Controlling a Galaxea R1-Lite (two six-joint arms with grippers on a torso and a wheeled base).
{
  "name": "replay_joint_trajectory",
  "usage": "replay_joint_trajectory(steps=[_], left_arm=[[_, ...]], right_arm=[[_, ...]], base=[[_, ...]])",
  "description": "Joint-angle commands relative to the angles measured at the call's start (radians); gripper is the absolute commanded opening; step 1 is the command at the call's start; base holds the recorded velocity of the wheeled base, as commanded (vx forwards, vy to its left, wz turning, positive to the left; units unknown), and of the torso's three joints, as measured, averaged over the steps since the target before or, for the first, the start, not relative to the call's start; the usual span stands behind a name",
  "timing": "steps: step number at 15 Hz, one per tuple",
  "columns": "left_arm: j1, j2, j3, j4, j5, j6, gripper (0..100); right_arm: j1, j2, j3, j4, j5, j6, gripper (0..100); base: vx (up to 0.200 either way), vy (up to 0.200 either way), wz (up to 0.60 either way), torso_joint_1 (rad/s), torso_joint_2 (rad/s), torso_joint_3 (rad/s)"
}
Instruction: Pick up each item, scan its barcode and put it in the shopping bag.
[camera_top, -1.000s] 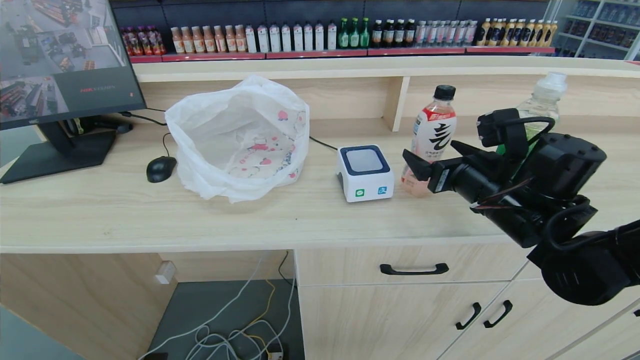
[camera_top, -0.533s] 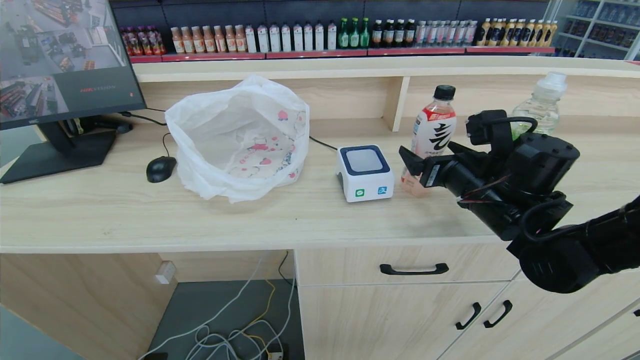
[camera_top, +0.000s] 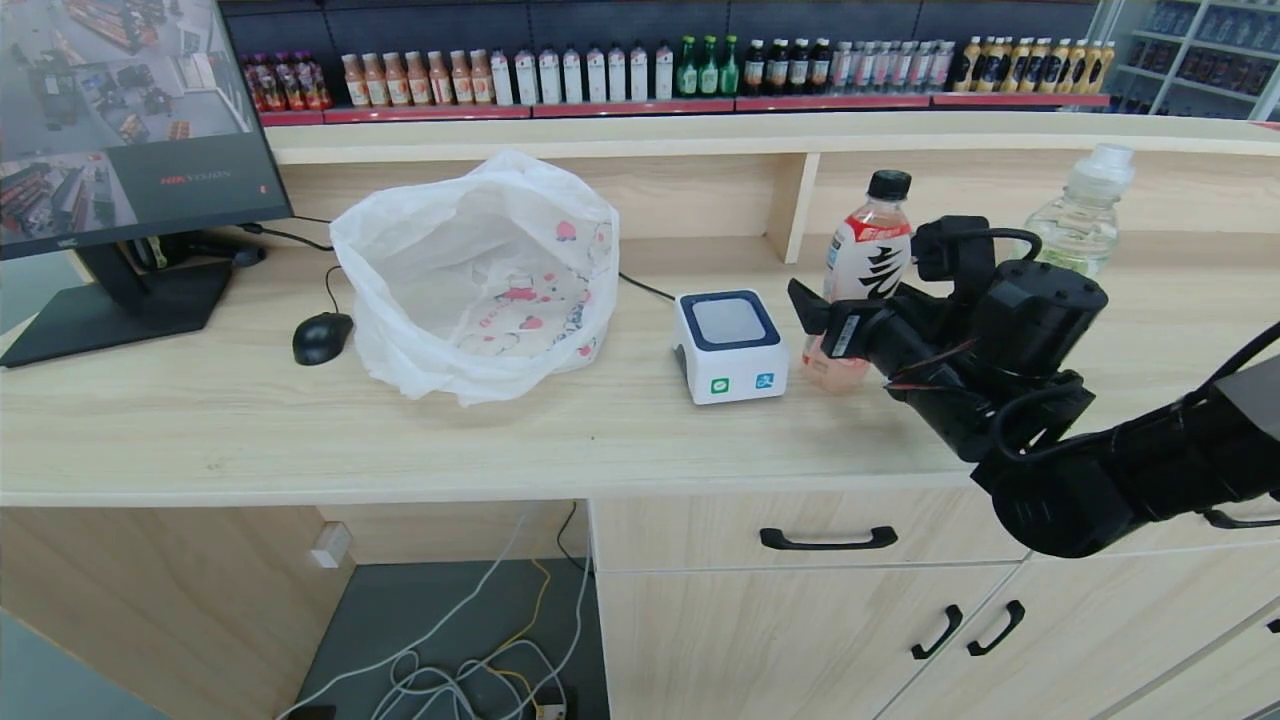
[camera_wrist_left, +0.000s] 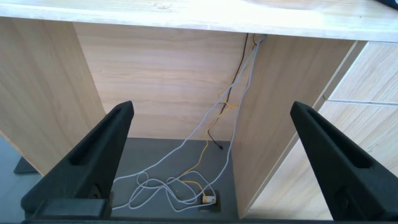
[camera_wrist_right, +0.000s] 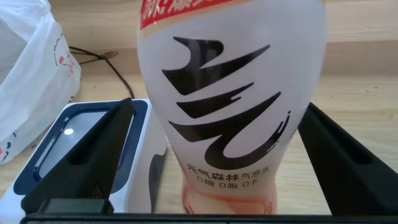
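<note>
L pincer (camera_wrist_left: 211, 162): wide open, empty, low, facing gap under worktop (camera_top: 300, 430).
R pincer (camera_top: 855, 300): wide open, one finger each side of pink bottle (camera_top: 868, 260), not touching it.
Pink bottle: upright on worktop, just beside scanner (camera_top: 729, 345).
Grip tip: centre the body betw. fingers, close at label mid-height, keep upright, avoid scanner.
Shopping bag (camera_top: 480, 280): open, beyond scanner.

Head: high, facing forward-down over counter (camera_top: 200, 430). Right wrist: close on bottle (camera_wrist_right: 230, 106) and scanner (camera_wrist_right: 68, 134), both shared with head. Left wrist: low, facing under-counter cables (camera_wrist_left: 186, 180).
</note>
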Motion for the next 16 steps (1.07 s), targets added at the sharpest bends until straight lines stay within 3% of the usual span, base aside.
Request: replay_joint_trajectory(steps=[1,8,9,16], left_arm=[[0.000,0.000,0.000,0.000,0.000,0.000,100],[0.000,0.000,0.000,0.000,0.000,0.000,100],[0.000,0.000,0.000,0.000,0.000,0.000,100],[0.000,0.000,0.000,0.000,0.000,0.000,100]], right_arm=[[0.000,0.016,-0.008,-0.001,0.001,0.000,100],[-0.006,0.027,-0.014,-0.013,0.004,0.002,100],[-0.006,0.028,-0.014,-0.013,0.005,0.002,0],[-0.008,0.013,-0.004,-0.036,0.015,0.030,0]], base=[[0.000,0.000,0.00,0.000,0.00,0.000],[0.000,0.000,0.00,0.000,0.00,0.000],[0.000,0.000,0.00,0.000,0.00,0.000],[0.000,0.000,0.00,0.000,0.00,0.000]])
